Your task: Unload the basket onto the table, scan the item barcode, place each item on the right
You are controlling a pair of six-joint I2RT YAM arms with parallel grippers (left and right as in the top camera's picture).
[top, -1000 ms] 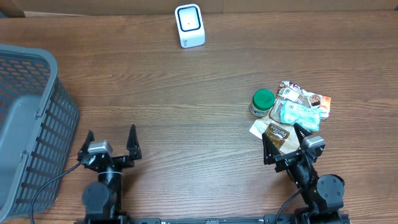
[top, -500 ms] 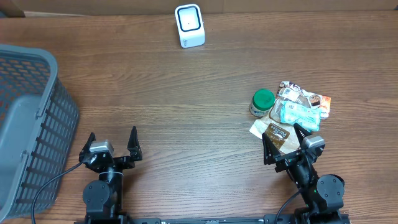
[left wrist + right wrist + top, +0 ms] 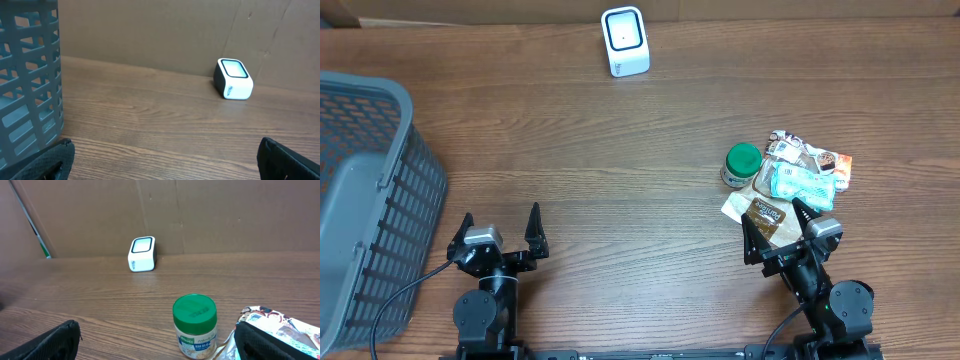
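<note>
The white barcode scanner (image 3: pixel 624 41) stands at the far middle of the table, also seen as the scanner (image 3: pixel 233 79) in the left wrist view and the scanner (image 3: pixel 142 254) in the right wrist view. A pile of items lies at the right: a green-lidded jar (image 3: pixel 741 165) (image 3: pixel 195 326), a pale blue packet (image 3: pixel 799 182), a brown packet (image 3: pixel 766 217) and a printed pouch (image 3: pixel 280 325). My right gripper (image 3: pixel 777 224) stands open just in front of the pile, holding nothing. At the near left my left gripper (image 3: pixel 499 229) is open over bare wood.
A grey plastic basket (image 3: pixel 365 190) takes up the left edge of the table, its wall (image 3: pixel 30 75) close to my left gripper. Brown cardboard walls stand behind the table.
</note>
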